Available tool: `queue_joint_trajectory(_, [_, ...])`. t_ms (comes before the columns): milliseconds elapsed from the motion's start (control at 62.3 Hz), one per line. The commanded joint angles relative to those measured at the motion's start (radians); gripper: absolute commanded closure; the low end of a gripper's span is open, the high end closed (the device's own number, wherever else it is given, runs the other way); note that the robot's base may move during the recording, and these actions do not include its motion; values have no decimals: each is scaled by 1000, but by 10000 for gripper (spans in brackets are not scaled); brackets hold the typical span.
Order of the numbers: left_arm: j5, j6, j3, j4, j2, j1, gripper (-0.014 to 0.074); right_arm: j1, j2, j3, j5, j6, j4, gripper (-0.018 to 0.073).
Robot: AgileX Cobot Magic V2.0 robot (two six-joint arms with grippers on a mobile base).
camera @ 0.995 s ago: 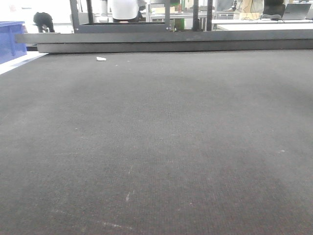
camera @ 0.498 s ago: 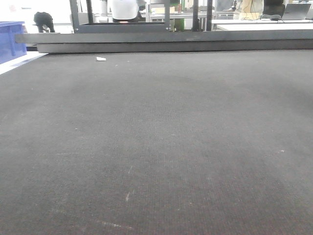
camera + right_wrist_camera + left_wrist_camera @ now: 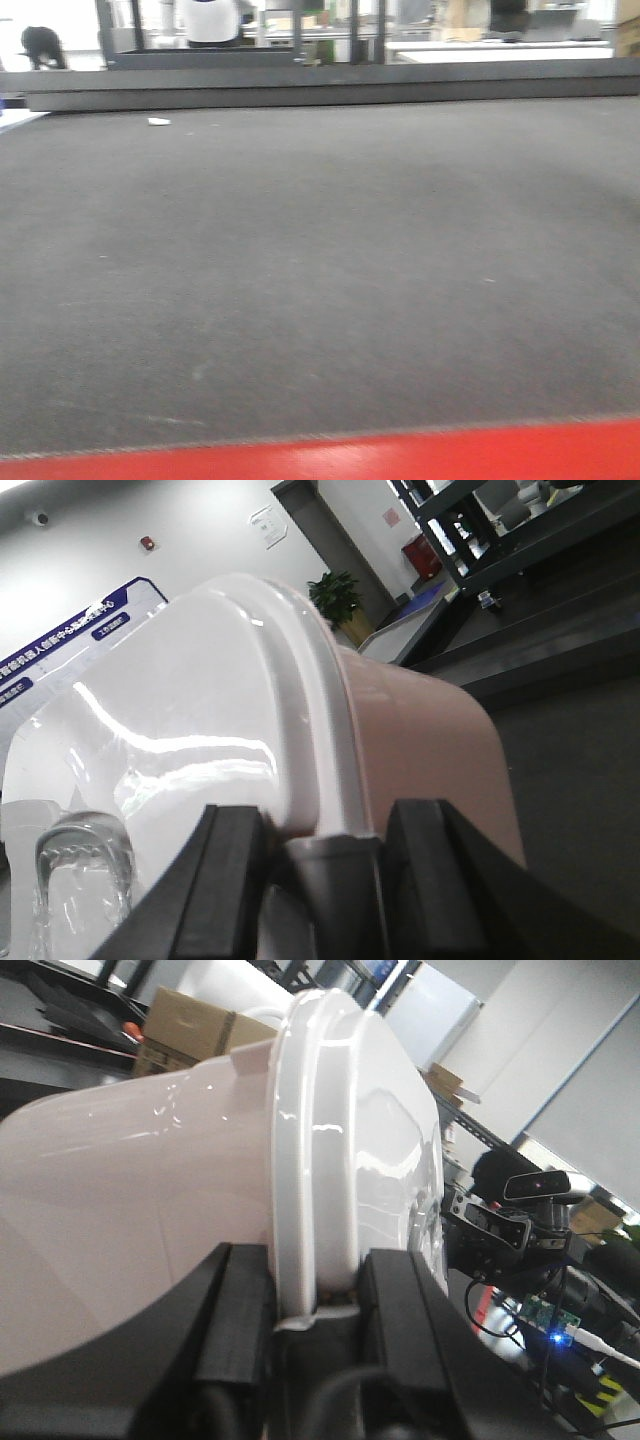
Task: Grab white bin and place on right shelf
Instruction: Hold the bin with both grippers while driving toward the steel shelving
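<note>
So, grab's done: our left end effector [image 3: 318, 1295] and right end effector [image 3: 325, 855] each pinch the white bin [image 3: 150, 1190] at its lid rim, jaws narrow. We don't see it btw. the worktop's [image 3: 320, 250] near & far edges. Placing remains; right shelf not in view.

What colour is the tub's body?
Pale pinkish-beige tub, clearest in the right wrist view.

Looks like a robotics lab or test hall. Up front, a broad dark-matted counter [image 3: 320, 455] with a red edge, white desks [image 3: 500, 50] and a person in white [image 3: 210, 20] beyond. Off the left wrist: cardboard boxes [image 3: 195, 1025], camera [image 3: 538, 1185] on a stand, loose cables [image 3: 480, 1305], lit circuit board [image 3: 550, 1318]. Off the right: blue wall banner [image 3: 70, 640], potted plant [image 3: 338, 592], dark racks [image 3: 500, 530].
</note>
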Motion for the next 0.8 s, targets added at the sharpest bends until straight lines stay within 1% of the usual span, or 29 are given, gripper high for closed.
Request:
queue_joint_trajectory(0, [280, 28, -32, -77, -37, -66, 713, 48, -53, -47, 280, -1, 122, 500])
queue_joint_trajectory(787, [280, 28, -32, -77, -37, -66, 713, 48, -51, -47, 279, -1, 122, 500])
